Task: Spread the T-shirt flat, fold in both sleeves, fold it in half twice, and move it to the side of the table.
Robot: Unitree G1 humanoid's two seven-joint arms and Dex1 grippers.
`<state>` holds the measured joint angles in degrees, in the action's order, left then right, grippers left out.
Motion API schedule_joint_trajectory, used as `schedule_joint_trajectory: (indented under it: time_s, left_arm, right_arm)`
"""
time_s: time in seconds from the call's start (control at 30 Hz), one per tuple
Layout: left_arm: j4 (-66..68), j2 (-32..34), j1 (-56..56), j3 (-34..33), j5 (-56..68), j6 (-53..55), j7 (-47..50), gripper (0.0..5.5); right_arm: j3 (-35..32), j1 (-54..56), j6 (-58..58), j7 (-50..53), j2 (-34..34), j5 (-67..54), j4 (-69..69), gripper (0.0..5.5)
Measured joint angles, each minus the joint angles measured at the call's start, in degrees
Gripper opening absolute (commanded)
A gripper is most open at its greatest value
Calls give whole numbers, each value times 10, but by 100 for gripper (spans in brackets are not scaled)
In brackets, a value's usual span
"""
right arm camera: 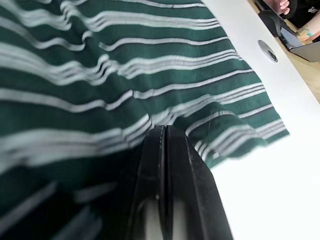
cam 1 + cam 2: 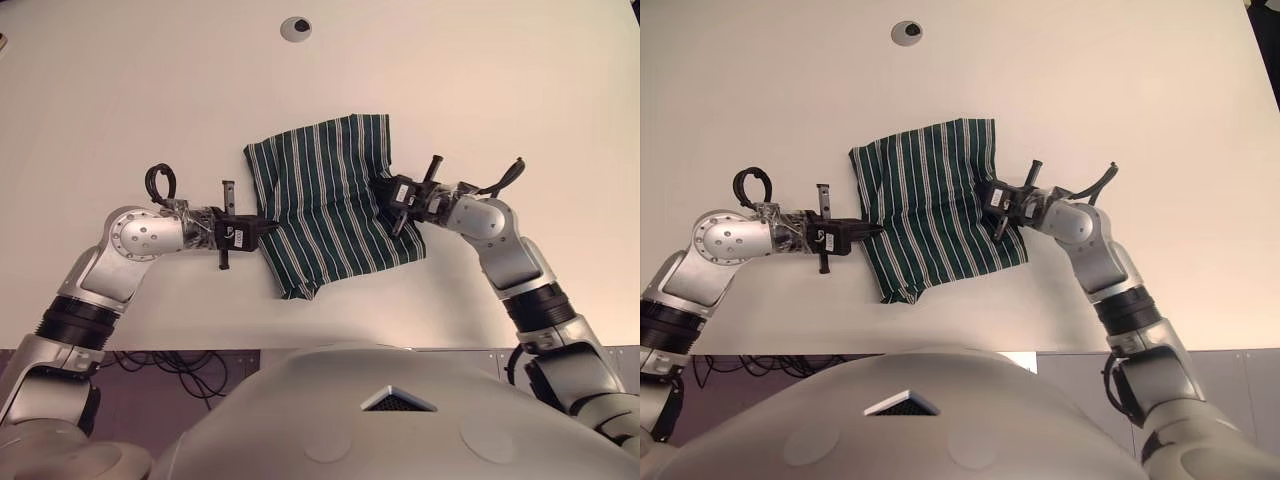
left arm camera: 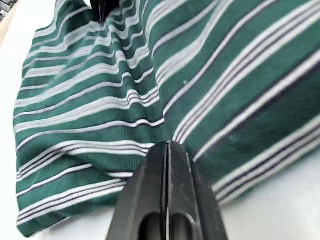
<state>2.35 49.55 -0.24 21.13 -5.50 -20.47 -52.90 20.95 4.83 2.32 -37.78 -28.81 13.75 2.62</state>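
Left fingers [image 3: 150, 192]: together, clamped on the left edge of the shirt [image 2: 330, 200], cloth puckering at the tips.
Shirt: folded into a rough rectangle, mid-bench, rather nearer the near edge, between the two arms.
Right fingers [image 1: 185, 175]: together, clamped on the shirt's right edge.
Bench [image 2: 120, 100]: white, smooth.
Handling: light, soft, limp; layers likely slip apart, and the cloth likely skids on the bench.
Hold: pinch through all layers at opposite edges, keeping the cloth taut.
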Motion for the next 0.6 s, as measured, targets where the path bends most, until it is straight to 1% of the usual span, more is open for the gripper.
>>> schedule_joint_trajectory:
  time_s: [0.1, 0.13, 0.23, 0.57, 0.6]
  left_arm:
    - [25, 4, -20, 4, -3, -14, -2, 0]
    - [37, 7, -32, 6, -6, -17, -3, 18]
    - [50, 18, -45, 4, -13, -17, -4, 41]
    - [55, 14, -46, 2, -16, -31, 0, 41]
    - [54, 14, -44, 1, -16, -33, 0, 55]
  right_arm:
    - [-14, -22, -1, -21, -40, -6, -30, 4]
    - [-14, -34, -1, -28, -41, -8, -44, 0]
    - [-2, -62, -6, -56, -53, -32, -84, 0]
    - [-3, -94, -20, -65, -56, -66, -98, 0]
    - [-3, -95, -20, -64, -56, -67, -99, 0]
